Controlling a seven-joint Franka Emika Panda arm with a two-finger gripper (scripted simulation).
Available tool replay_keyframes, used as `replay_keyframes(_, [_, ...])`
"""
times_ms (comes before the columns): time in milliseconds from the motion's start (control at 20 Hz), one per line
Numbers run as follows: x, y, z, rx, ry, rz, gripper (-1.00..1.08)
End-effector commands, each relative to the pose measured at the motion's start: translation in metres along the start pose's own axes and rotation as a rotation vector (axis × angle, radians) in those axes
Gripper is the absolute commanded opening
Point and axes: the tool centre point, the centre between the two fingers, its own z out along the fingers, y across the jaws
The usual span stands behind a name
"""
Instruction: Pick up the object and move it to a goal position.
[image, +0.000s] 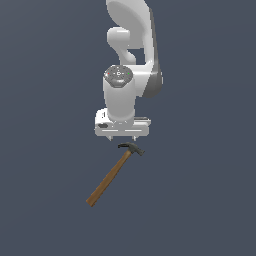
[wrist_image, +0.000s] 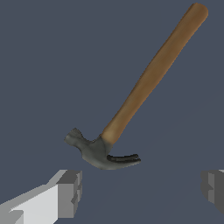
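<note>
All I get behind everything is one flat, dark slate-blue surface (image: 45, 60), filling the exterior view from edge to edge. I see no wall, window, furniture, horizon line or seam anywhere on it. The light is even and soft; I can find no clear shadow or bright patch on it. From the wrist view the same slate-blue ground (wrist_image: 52, 65) fills the picture, plain and untextured, a touch lighter toward one side, though only faintly so.

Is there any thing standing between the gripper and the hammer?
No, nothing visible. The open gripper hangs apart from the claw hammer with the brown wooden handle and dark metal head, with only bare grey surface between them.
</note>
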Motion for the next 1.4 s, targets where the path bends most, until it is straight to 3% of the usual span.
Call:
replay_keyframes(0, [0.000,0.000,0.000,0.000,0.000,0.000,1.00])
replay_keyframes(400, [0.009,0.002,-0.019,-0.018,0.040,-0.025,1.00])
replay_keyframes(750, [0.010,0.003,-0.017,-0.017,0.040,-0.014,1.00])
replay_keyframes(1350, [0.027,0.014,0.005,-0.003,0.038,0.170,1.00])
